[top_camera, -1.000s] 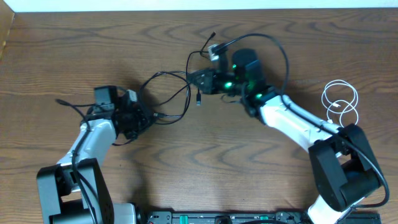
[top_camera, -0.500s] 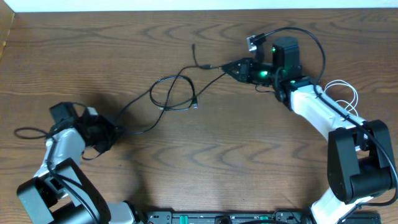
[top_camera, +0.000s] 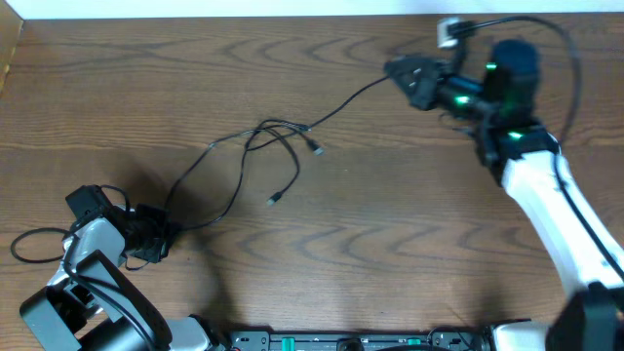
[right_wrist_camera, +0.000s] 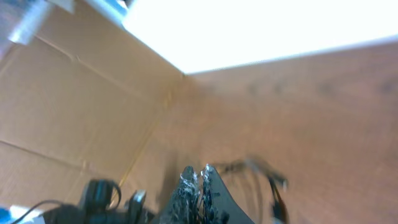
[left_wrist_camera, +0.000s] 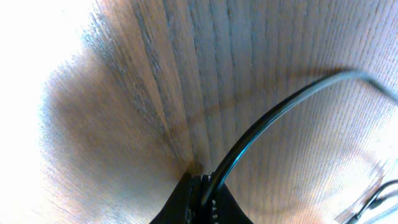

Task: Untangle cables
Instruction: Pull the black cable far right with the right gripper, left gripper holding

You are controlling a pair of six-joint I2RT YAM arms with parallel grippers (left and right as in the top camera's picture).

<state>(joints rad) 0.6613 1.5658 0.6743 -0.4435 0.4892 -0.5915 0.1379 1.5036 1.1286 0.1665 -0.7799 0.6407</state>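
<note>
Inspecting both arms, we find the left gripper (top_camera: 156, 238) and the right gripper (top_camera: 394, 70) each clamped tight on the thin black cables (top_camera: 283, 125), whose looped tangle lies between them on the brown wooden table (top_camera: 409, 244).

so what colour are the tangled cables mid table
Black; the tangled cables show best in the overhead view.

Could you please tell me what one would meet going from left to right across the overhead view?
Left gripper, shut on a cable → looped black cables → right gripper, shut on their far end → the right arm's white link.
</note>
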